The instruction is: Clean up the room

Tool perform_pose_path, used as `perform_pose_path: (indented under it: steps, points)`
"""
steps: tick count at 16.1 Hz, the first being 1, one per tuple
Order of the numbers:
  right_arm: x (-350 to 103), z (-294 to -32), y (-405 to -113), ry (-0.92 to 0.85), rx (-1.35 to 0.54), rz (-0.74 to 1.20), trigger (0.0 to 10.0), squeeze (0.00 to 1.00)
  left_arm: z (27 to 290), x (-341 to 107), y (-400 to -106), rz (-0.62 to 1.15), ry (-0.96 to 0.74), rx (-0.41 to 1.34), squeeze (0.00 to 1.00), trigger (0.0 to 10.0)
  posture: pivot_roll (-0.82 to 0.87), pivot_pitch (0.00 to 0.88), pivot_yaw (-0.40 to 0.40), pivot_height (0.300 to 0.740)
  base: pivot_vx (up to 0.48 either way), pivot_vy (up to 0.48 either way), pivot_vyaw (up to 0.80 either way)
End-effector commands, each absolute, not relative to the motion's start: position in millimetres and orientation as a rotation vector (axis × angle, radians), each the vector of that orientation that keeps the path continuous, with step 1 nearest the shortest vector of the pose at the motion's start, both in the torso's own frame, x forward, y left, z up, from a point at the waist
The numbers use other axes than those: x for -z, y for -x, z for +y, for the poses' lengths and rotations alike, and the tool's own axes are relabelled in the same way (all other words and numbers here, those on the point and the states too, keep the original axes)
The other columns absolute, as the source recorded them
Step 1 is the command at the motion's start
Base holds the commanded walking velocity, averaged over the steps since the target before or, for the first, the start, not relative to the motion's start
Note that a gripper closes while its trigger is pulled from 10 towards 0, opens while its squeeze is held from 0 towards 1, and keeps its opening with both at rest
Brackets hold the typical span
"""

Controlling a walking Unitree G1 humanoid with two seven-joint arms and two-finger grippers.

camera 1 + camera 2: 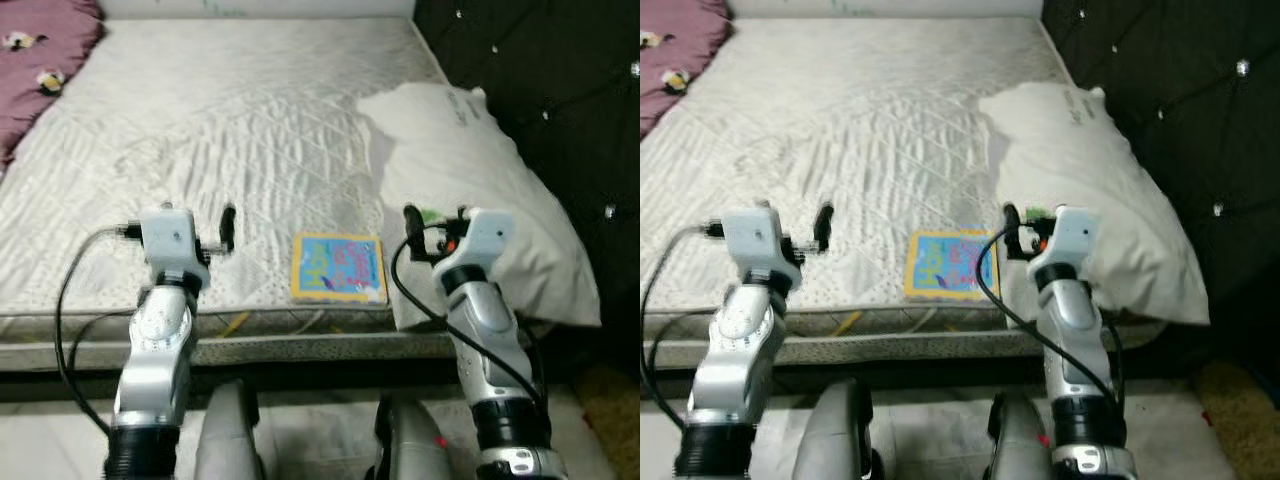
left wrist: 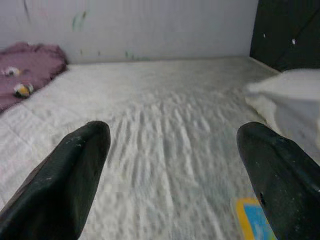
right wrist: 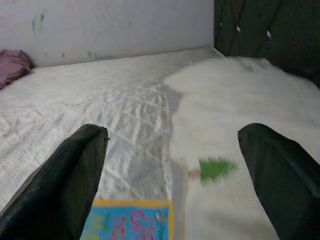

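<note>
Mattress [image 1: 200, 150] lies bare beyond book [image 1: 339, 267]; pillow [image 1: 470, 190] crowds right

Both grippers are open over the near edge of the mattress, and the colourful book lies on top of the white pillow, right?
Not quite. The book lies flat on the mattress, beside the pillow, not on it; the left eye view shows this. Left gripper and right gripper are indeed open.

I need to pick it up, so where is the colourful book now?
In the left eye view, the book lies flat at the mattress's near edge, between both grippers, just left of the white pillow.
</note>
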State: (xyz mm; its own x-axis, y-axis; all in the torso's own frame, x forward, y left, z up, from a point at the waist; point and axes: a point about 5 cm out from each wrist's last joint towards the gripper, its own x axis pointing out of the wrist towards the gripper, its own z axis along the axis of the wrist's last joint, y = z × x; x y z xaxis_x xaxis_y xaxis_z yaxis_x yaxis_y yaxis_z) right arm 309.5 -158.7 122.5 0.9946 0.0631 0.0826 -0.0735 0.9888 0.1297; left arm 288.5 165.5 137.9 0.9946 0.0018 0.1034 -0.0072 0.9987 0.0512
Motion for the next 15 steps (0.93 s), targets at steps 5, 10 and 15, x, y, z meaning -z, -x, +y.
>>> perform_pose_path:
  steps: [5,10,15]
  points:
    - [-124.0,-158.2,-312.0,-0.131,-0.056,-0.098,10.0,0.00,163.4,-140.6,-289.6,-0.100,-0.085,0.056,0.87,10.0,-0.01,0.000,0.025,0.740,0.000,0.000,0.00]
    - [-123.1,-162.9,-311.4,-0.131,-0.028,-0.104,10.0,0.00,166.7,-136.8,-292.3,-0.080,-0.066,0.026,0.87,10.0,-0.02,0.000,0.032,0.740,0.000,0.000,0.00]
    - [-119.2,-169.2,-308.8,-0.153,0.058,-0.097,10.0,0.00,168.5,-135.8,-299.7,-0.055,-0.106,0.051,0.61,10.0,-0.03,0.000,0.045,0.740,0.000,0.000,0.00]
